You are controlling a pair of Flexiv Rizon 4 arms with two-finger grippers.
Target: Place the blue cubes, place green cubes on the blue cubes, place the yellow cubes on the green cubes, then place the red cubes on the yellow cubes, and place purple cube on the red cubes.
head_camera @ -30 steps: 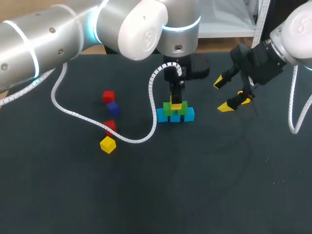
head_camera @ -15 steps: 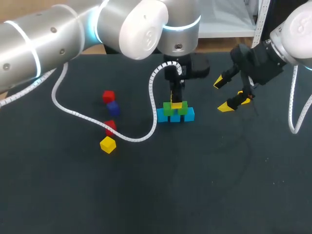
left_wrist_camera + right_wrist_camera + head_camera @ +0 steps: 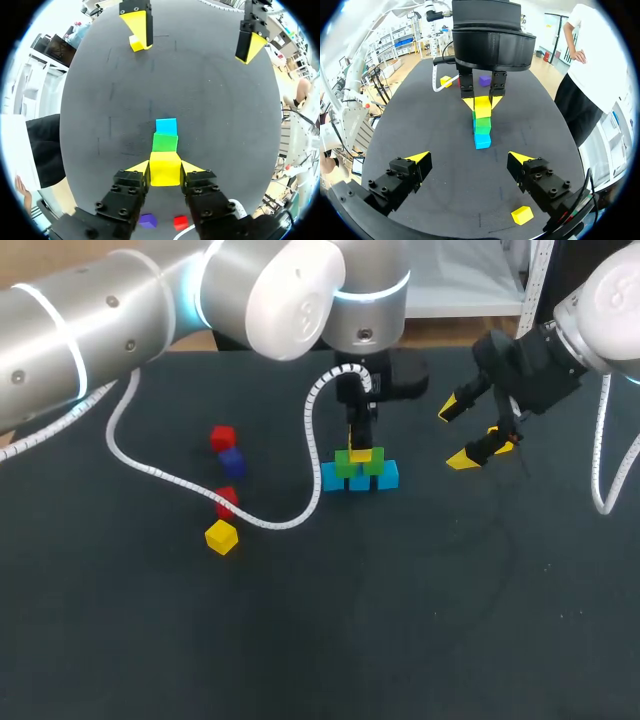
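Note:
A row of blue cubes (image 3: 360, 478) lies mid-table with green cubes (image 3: 355, 463) on it. My left gripper (image 3: 360, 447) stands straight above the stack, shut on a yellow cube (image 3: 360, 454) that sits at the green layer's top. In the left wrist view the yellow cube (image 3: 165, 168) is pinched between both fingers, with green (image 3: 165, 142) and blue (image 3: 166, 126) beyond. My right gripper (image 3: 475, 430) hangs open to the right of the stack, with nothing in it. On the left lie two red cubes (image 3: 223, 437) (image 3: 227, 500), a purple cube (image 3: 232, 461) and a loose yellow cube (image 3: 221, 537).
The left arm's white coiled cable (image 3: 150, 473) droops onto the table and crosses the nearer red cube. Another yellow cube (image 3: 522, 215) lies on the black table (image 3: 420, 620) under my right gripper (image 3: 468, 159).

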